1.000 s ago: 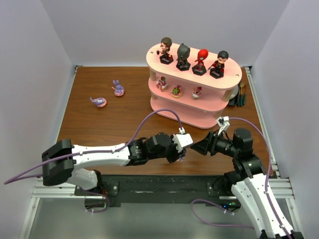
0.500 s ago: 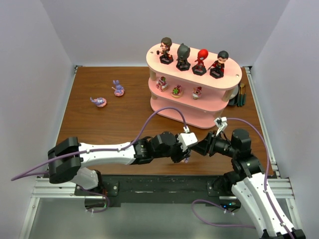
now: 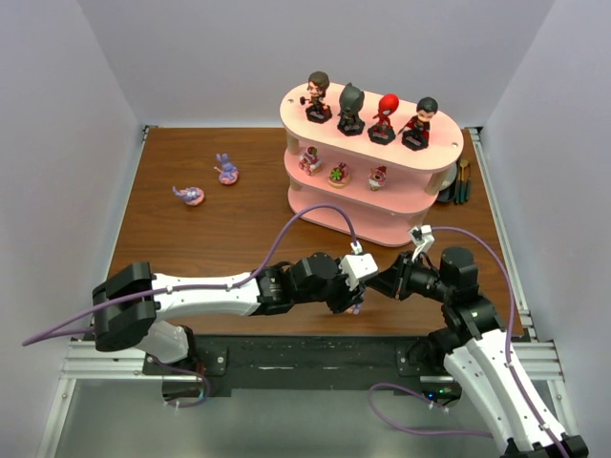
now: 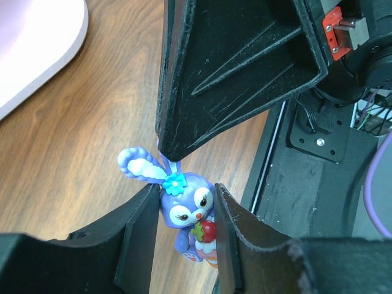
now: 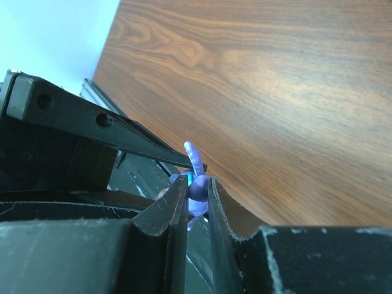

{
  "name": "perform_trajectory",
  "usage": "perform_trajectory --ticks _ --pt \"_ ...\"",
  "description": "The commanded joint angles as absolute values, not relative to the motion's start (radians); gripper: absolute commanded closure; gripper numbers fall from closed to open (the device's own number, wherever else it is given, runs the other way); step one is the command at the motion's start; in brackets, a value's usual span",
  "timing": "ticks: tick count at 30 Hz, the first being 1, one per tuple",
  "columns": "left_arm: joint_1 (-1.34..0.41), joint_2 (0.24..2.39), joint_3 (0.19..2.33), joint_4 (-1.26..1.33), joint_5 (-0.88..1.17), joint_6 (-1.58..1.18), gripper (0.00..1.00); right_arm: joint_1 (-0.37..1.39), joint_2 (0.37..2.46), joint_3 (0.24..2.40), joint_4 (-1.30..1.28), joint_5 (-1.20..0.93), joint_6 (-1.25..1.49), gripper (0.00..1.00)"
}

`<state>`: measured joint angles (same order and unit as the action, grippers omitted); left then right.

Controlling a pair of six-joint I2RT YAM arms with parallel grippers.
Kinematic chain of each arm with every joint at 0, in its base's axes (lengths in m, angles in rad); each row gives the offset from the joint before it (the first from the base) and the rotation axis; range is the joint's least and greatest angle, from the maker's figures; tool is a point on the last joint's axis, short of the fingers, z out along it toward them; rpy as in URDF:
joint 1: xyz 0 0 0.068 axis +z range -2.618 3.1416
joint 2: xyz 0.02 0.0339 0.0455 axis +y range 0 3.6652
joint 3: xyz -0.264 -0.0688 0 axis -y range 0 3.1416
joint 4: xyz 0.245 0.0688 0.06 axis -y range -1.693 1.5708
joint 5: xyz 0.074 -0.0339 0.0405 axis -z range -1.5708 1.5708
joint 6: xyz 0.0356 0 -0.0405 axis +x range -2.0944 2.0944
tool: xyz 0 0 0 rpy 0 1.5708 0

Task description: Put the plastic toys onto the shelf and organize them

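Observation:
A purple-blue long-eared toy with a strawberry cake hangs near the table's front edge, my left gripper shut on its head. My right gripper meets it from the right, its jaws pressed on the same toy from the other sides. Seen from above, the two grippers touch tip to tip around the toy. Two more long-eared toys lie at the back left of the table. The shelf holds four big-headed figures on top and three tiny ones on its middle board.
Dark pens or tools stand beside the shelf's right end. The black mounting rail runs just below the grippers along the table's near edge. White walls close in the table on three sides.
My right gripper has narrowed its jaws onto the toy. The left arm shifted a little right, still holding the toy.

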<state>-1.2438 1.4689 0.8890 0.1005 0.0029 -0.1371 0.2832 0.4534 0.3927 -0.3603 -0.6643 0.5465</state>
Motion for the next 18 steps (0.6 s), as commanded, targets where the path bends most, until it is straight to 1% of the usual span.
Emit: perform_trajectory --ticks 1,3,4,6,7,12,13,16,18 --pt "-1.252 1.460 0.946 0.196 0.032 -0.175 0.68 0.299 0.453 0.454 -0.426 -0.608 0.480 1.00" --pt "-1.252 1.459 0.945 0.189 0.012 -0.198 0.58 0.301 0.449 0.474 -0.460 -0.583 0.465 1.00" --pt "-1.252 1.460 0.943 0.190 0.006 -0.204 0.50 0.304 0.446 0.479 -0.466 -0.569 0.456 1.00" --pt "-1.252 1.459 0.937 0.190 -0.023 -0.228 0.44 0.305 0.448 0.483 -0.471 -0.565 0.456 1.00" --pt "-1.252 1.459 0.936 0.189 -0.035 -0.238 0.38 0.307 0.449 0.485 -0.471 -0.561 0.456 1.00" --pt "-1.252 1.468 0.937 0.184 -0.089 -0.313 0.30 0.314 0.457 0.489 -0.468 -0.535 0.457 1.00" --pt "-1.252 1.470 0.937 0.184 -0.095 -0.321 0.25 0.318 0.460 0.491 -0.466 -0.531 0.460 1.00" --pt "-1.253 1.471 0.953 0.160 -0.138 -0.357 0.19 0.331 0.465 0.506 -0.480 -0.489 0.454 1.00" --pt "-1.253 1.471 0.962 0.126 -0.184 -0.397 0.18 0.345 0.476 0.517 -0.500 -0.456 0.446 1.00"
